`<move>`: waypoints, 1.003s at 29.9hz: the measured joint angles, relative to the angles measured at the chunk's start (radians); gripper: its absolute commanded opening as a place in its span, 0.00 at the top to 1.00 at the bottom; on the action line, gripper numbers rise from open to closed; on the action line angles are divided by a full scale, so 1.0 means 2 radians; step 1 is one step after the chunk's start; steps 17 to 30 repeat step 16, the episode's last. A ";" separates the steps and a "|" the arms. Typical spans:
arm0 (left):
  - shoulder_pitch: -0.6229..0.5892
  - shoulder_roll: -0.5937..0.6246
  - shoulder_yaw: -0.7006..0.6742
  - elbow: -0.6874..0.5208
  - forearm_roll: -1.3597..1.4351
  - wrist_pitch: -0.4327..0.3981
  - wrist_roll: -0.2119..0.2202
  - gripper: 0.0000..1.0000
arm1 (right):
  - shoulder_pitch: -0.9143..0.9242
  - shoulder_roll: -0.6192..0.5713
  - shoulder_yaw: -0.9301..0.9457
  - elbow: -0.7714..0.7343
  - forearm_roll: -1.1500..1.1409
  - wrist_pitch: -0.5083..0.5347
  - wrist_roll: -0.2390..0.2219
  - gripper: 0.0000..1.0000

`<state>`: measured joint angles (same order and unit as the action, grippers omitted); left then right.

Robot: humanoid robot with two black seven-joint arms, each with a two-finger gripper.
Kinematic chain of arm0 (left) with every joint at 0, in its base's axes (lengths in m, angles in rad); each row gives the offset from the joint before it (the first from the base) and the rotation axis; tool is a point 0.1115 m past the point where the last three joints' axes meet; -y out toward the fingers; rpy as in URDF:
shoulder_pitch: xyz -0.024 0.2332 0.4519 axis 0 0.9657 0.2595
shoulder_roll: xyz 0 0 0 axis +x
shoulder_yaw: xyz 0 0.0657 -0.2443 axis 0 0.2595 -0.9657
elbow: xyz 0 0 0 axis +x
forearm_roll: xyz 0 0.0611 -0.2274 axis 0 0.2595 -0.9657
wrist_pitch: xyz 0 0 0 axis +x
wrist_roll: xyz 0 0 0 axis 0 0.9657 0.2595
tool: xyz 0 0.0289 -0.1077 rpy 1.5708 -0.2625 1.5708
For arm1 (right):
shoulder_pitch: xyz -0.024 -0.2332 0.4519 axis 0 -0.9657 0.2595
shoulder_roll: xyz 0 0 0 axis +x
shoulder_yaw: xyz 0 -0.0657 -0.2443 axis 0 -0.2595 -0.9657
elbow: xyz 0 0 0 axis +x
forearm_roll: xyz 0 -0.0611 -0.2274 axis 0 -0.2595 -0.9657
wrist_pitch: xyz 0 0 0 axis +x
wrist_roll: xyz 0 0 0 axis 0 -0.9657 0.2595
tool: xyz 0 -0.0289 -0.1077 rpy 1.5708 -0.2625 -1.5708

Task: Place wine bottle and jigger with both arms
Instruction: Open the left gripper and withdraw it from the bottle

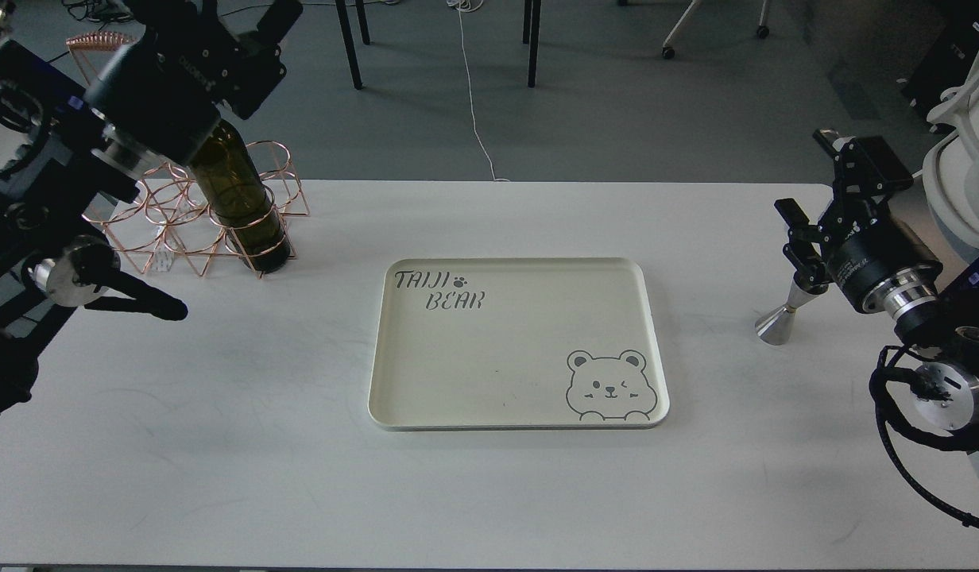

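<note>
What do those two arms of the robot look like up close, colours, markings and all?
Both arms are black, built of thick rounded segments. The left gripper has small white lettering on its dark casing. The right gripper has slim black fingers, a bright silver ring at the wrist and white print on the barrel. Round silver joint caps and looping black cables show near both edges.

— What sort of place is this?

— A lab or office room, by the look of it. A plain white table [219, 445] stands on a grey floor [617, 119].

— Anything else?

— A white cable [472, 103] trails loose across the floor, black table legs [348, 44] stand behind, and a wheeled chair base [712, 28] shows at the back. No home furnishings.
</note>
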<state>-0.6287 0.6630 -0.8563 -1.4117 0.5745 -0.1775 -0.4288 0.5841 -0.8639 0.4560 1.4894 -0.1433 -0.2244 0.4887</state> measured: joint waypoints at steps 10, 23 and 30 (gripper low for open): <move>0.186 -0.138 -0.117 0.016 0.006 -0.005 0.030 0.02 | -0.022 0.042 -0.002 -0.014 0.003 0.001 0.000 0.01; 0.226 -0.161 -0.128 0.021 0.006 -0.006 0.032 0.02 | -0.031 0.045 -0.001 -0.020 0.002 0.001 0.000 0.01; 0.226 -0.161 -0.128 0.021 0.006 -0.006 0.032 0.02 | -0.031 0.045 -0.001 -0.020 0.002 0.001 0.000 0.01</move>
